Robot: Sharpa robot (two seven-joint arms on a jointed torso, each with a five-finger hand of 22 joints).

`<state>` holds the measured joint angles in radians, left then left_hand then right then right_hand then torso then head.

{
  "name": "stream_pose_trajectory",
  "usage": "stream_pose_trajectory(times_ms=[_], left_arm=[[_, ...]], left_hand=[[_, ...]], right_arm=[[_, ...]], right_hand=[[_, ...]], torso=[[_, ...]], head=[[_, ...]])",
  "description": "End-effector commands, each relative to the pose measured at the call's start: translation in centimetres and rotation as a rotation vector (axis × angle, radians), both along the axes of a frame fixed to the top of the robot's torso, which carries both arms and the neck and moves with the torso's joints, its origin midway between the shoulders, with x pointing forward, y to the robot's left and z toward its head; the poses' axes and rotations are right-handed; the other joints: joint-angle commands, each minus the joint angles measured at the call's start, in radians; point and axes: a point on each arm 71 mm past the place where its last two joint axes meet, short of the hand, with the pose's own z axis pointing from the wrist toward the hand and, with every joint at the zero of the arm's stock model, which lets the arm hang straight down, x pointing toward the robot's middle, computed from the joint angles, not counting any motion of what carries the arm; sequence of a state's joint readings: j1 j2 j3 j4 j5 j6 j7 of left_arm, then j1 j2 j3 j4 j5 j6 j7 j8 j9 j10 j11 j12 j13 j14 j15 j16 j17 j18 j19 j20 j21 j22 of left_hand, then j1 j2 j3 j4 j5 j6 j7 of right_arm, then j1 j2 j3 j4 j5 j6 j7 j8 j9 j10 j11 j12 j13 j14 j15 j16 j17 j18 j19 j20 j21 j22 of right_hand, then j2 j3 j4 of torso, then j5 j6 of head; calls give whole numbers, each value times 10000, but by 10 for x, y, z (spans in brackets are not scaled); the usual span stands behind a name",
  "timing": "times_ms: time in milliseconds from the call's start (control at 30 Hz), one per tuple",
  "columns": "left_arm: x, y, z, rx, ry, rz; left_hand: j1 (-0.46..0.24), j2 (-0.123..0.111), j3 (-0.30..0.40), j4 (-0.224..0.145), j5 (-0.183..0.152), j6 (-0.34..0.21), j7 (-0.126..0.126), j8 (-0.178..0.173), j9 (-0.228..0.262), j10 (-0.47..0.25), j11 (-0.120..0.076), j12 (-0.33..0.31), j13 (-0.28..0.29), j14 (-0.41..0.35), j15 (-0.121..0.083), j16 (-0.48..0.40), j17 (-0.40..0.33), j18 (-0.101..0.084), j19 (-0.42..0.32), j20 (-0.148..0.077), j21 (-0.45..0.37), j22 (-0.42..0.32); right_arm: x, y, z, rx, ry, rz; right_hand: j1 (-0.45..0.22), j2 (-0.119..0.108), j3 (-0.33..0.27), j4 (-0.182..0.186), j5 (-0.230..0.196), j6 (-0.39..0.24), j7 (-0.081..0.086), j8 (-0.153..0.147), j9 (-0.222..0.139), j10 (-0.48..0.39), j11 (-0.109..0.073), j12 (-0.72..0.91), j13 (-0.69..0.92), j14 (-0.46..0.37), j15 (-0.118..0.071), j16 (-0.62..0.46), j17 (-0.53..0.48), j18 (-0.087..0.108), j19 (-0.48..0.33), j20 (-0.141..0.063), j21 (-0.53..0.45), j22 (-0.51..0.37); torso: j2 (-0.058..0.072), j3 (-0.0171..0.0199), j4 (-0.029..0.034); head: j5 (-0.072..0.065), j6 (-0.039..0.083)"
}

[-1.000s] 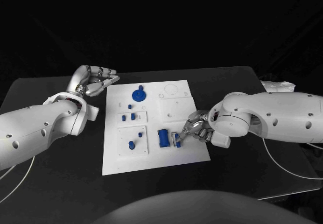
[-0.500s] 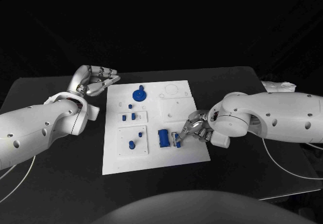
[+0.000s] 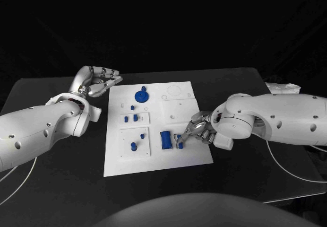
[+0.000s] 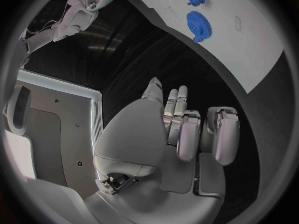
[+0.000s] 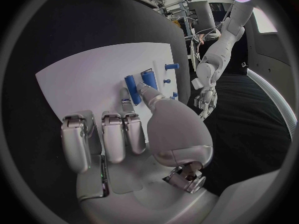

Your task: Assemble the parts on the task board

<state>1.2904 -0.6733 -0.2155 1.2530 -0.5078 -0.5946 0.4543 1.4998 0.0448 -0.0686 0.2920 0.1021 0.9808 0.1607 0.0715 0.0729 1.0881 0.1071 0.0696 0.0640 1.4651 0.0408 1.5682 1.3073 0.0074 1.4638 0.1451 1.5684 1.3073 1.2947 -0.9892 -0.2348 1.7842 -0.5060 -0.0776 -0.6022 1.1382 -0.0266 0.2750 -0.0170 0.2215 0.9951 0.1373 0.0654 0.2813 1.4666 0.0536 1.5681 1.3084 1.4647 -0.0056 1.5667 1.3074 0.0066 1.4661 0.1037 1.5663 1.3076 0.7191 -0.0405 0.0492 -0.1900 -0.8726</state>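
A: Where's the left silver hand (image 3: 97, 80)?
B: Off the far-left corner of the flat white task board (image 3: 153, 156), fingers curled, holding nothing.
A: And the right silver hand (image 3: 195, 130)?
B: At the board's right edge, fingertips pinching a small blue part (image 3: 180, 142), just right of the blue rectangular block (image 3: 166, 140). Blue round gear (image 3: 140, 96) sits near the far edge.

The robot has two big white arms. Each arm is round and smooth, like a fat tube, with small dark round dots on its shell. A thin pale cable hangs under each arm. The left hand (image 3: 98, 80) is shiny silver metal with grey pads on the fingers. The right hand (image 3: 197, 131) is silver too. Up close, each hand has a wide smooth grey palm and blocky silver fingers (image 5: 114, 134).
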Motion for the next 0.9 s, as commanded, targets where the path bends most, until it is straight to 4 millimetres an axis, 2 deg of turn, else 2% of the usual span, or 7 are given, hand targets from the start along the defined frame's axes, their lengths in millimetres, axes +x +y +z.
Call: stream_pose_trajectory(times_ms=[33, 133, 200, 567, 700, 900], left_arm=[[-1, -3, 1, -13, -37, -167], [-1, -2, 1, -12, -36, -166], [-1, -2, 1, -12, -36, -164], [-1, -3, 1, -14, -27, -176], [0, -3, 1, -15, -22, -184], [-1, -4, 1, -20, -11, -216]], left_hand=[[13, 89, -48, 1, 47, 53, -13, -51, -10, 56, 1, -11, -3, 1057, -22, 26, 2635, -74, 1070, -26, 24, 2635], [13, 89, -48, 1, 47, 53, -13, -51, -10, 56, 1, -11, -3, 1057, -22, 26, 2635, -74, 1070, -26, 24, 2635], [13, 89, -48, 1, 47, 53, -13, -51, -10, 56, 1, -11, -3, 1057, -22, 26, 2635, -74, 1070, -26, 24, 2635], [13, 89, -48, 1, 47, 53, -13, -51, -10, 56, 1, -11, -3, 1057, -22, 26, 2635, -74, 1070, -26, 24, 2635], [13, 89, -48, 1, 47, 53, -13, -51, -10, 56, 1, -11, -3, 1057, -22, 26, 2635, -74, 1070, -26, 24, 2635], [13, 89, -48, 1, 47, 53, -13, -51, -10, 56, 1, -11, -3, 1057, -22, 26, 2635, -74, 1070, -26, 24, 2635]], right_arm=[[0, 2, -1, 46, -102, 22], [0, 2, -1, 52, -105, 14], [0, 2, -1, 52, -104, 10], [-1, 3, 0, 52, -82, 30], [-1, 3, 0, 65, -83, 9], [-1, 2, 0, 95, -140, -115]], right_hand=[[-98, 18, -135, 32, -257, -134, -50, -10, -258, 1042, 77, 27, 2624, 1061, 86, 41, 2634, -66, 1047, 52, 45, 2632], [-126, 42, -267, 101, -677, -127, -24, 4, -314, 1042, 104, 27, 2624, 1061, 114, 41, 2634, -66, 1047, 82, 45, 2632], [-117, 57, -313, 118, -799, -130, -17, 4, -337, 1042, 113, 27, 2624, 1061, 122, 41, 2634, -66, 1047, 92, 45, 2632], [17, 136, -377, 106, -1000, -101, -28, 19, -388, 1042, 106, 27, 2624, 1061, 124, 41, 2634, -66, 1047, 105, 45, 2632], [77, 197, -389, 107, -938, -18, -52, 52, -397, 1042, 92, 27, 2624, 1061, 117, 41, 2634, -66, 1047, 105, 45, 2632], [179, 280, -513, 129, -891, 671, -167, 330, -318, 1042, 4, 27, 2624, 1061, 52, 41, 2634, -66, 1047, 63, 45, 2632]], torso=[[1, -3, 7], [0, -1, 2], [6, -3, 2], [8, -2, -4], [7, -8, -5], [2, -5, 4]], head=[[11, 0], [23, 0], [32, 0], [85, 0], [85, 0], [90, 0]])
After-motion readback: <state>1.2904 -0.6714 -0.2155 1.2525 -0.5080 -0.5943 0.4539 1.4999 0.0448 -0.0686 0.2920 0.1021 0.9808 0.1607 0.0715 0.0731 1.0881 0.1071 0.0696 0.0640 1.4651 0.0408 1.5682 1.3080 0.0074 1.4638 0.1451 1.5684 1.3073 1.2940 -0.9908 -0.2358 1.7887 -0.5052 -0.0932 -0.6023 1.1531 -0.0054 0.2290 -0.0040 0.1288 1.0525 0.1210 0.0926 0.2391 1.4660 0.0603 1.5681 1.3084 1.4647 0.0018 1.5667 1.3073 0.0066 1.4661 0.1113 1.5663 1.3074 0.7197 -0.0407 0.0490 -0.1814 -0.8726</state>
